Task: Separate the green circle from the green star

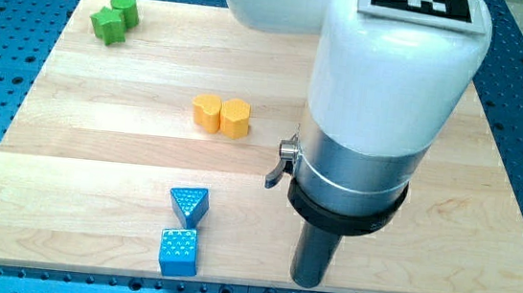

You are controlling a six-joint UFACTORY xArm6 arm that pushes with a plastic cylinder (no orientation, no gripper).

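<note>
Green star (pixel 107 26) and green circle (pixel 125 8) sit touching at the far left corner of the wooden board (pixel 97 160), the circle on the star's far right. My tip (pixel 307 282) rests at the near edge, right of centre, well apart from both, touching no block; the rod carries nothing. Recommended: approach the seam between the pair and push the circle rightward. The pair's long axis runs diagonally, near-left to far-right. Neither block shows a distinct heading.
</note>
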